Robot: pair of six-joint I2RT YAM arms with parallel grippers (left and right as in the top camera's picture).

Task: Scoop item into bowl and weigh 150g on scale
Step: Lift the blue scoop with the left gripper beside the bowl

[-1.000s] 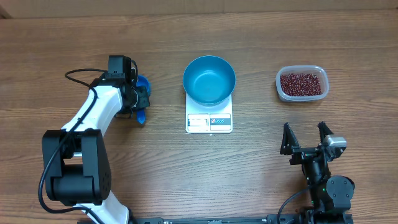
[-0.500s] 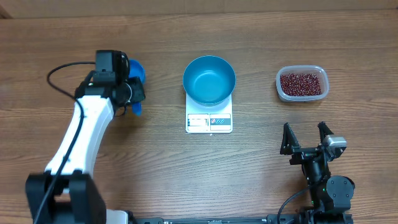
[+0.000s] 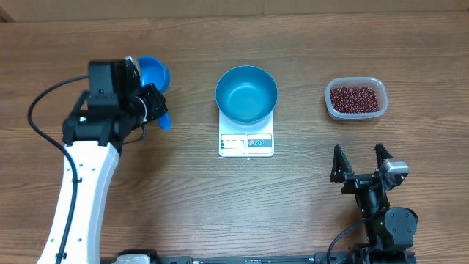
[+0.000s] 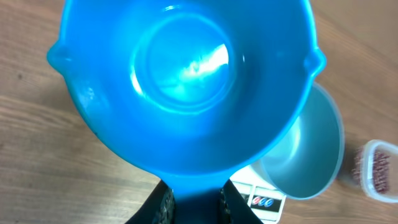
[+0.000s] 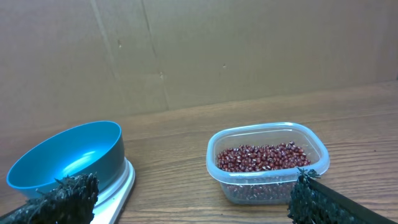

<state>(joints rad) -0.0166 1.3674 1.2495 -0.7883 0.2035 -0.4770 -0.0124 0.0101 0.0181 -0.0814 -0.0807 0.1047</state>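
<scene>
**Overhead view: the left arm has the scoop, and the beans are far off to the right**

On the left, the left gripper [image 3: 152,108] is closed tight on the handle of the small blue scoop [image 3: 152,73]. The scoop is up off the table [image 3: 220,205]. The left wrist view looks right down into the scoop [image 4: 186,81], and it is empty. Its handle sits squeezed between the two dark fingers [image 4: 160,208] at the bottom of that picture.

In the middle, the big blue bowl [image 3: 246,94] sits on the white scale [image 3: 246,141]. There is nothing in the bowl.

On the right, the beans [image 3: 355,98] are all in the clear tub [image 3: 330,103]. The tub stands well apart from the scale. Lower down, the right gripper [image 3: 360,160] waits with its fingers spread wide and holds nothing.

I think the step in hand is bringing the scoop over to get the first beans. No beans have been scooped yet. The next move calls for a long trip across, over the bowl and scale, to the tub. Then the scoop has to tip down and dig into the beans without pushing the tub away.

A moment ago the arm held the scoop lower. Now it has lifted the scoop. The bowl, scale, tub and right arm have not moved.
</scene>
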